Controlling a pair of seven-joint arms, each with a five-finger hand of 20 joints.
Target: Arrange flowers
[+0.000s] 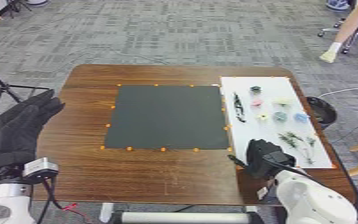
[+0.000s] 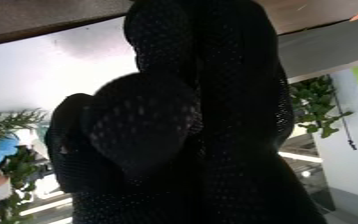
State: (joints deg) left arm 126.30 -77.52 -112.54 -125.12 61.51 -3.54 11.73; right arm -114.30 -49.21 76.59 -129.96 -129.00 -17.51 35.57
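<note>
Hand, robot's right, black fabric glove: located over the near left corner of a white rectangular sheet on the brown wooden table. Whether it is closed on anything cannot be told. Dark green slender piece: just left of the hand, touching or apart unclear.

Flowers, loose, on the white sheet, all farther from the robot than the hand:
- Yellow-centred cream flower, nearly straight beyond the hand; pink flower beyond that; dark green round head, farthest of the three.
- Pale teal flower, beyond the hand and slightly right; pale cream flower past it.
- Light blue flower, beyond the hand, farther right.
- Green leafy sprigs, nearest group, beyond the hand and to its right.

Black elongated object: on the sheet's left part, beyond the hand and slightly left.

Dark grey square mat, small orange markers around its edge: left of the hand and beyond.

Hand, robot's left, black glove: well apart, by the table's left edge, open, fingers extended.
</note>
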